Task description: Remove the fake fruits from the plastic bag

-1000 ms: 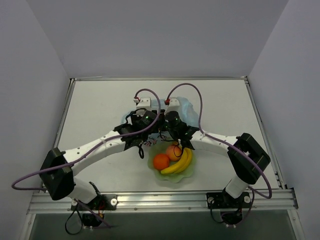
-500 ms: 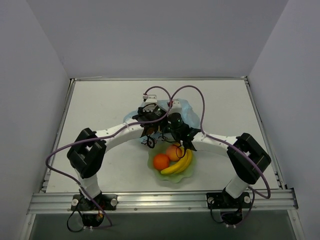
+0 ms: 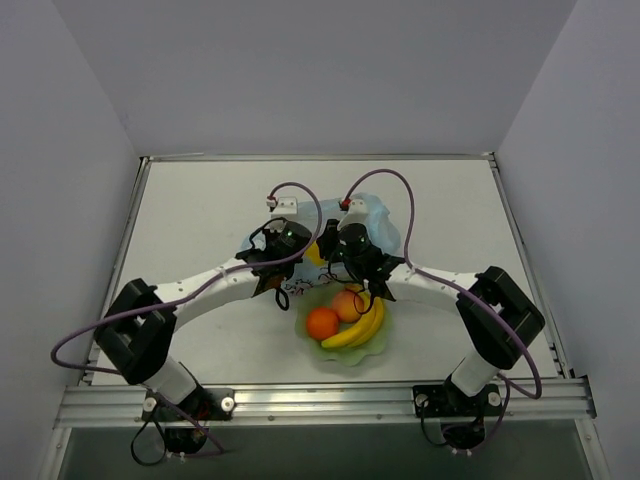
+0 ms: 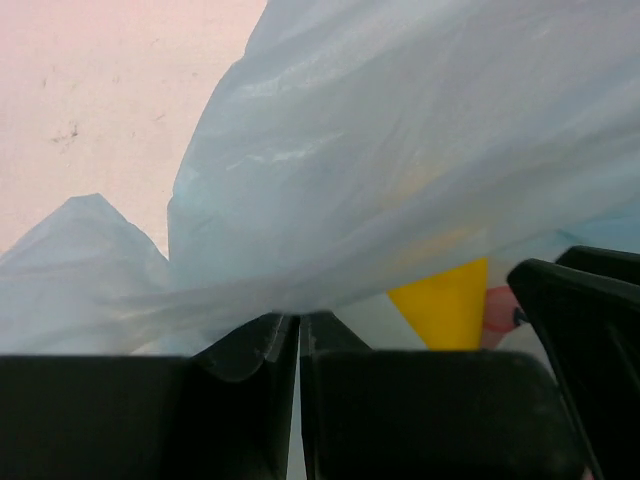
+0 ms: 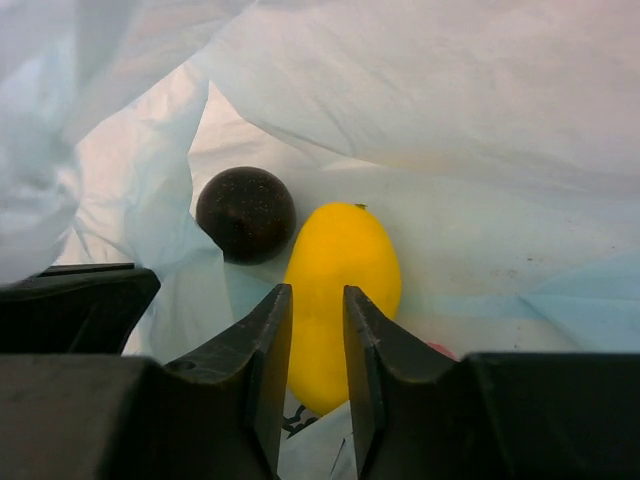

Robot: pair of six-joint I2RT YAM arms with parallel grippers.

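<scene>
The light-blue plastic bag (image 3: pixel 378 215) lies behind the bowl, and both grippers reach into its near edge. My left gripper (image 4: pixel 298 318) is shut on a fold of the bag film (image 4: pixel 400 150), lifting it. Inside the bag lie a yellow oval fruit (image 5: pixel 342 255) and a small dark round fruit (image 5: pixel 245 213). My right gripper (image 5: pixel 318 300) hovers just over the yellow fruit's near end, its jaws narrowly open and holding nothing. From above, a bit of yellow (image 3: pixel 315 252) shows between the left gripper (image 3: pixel 290 255) and the right gripper (image 3: pixel 345 250).
A pale green scalloped bowl (image 3: pixel 335 355) sits in front of the bag with an orange (image 3: pixel 322 322), a peach-pink fruit (image 3: pixel 348 303) and bananas (image 3: pixel 362 325) in it. Both forearms curve in from the sides, close together over the bag mouth.
The left gripper has closed on the bag film and its arm has shifted, elbow dropping back left. The right gripper's jaws have parted slightly.
</scene>
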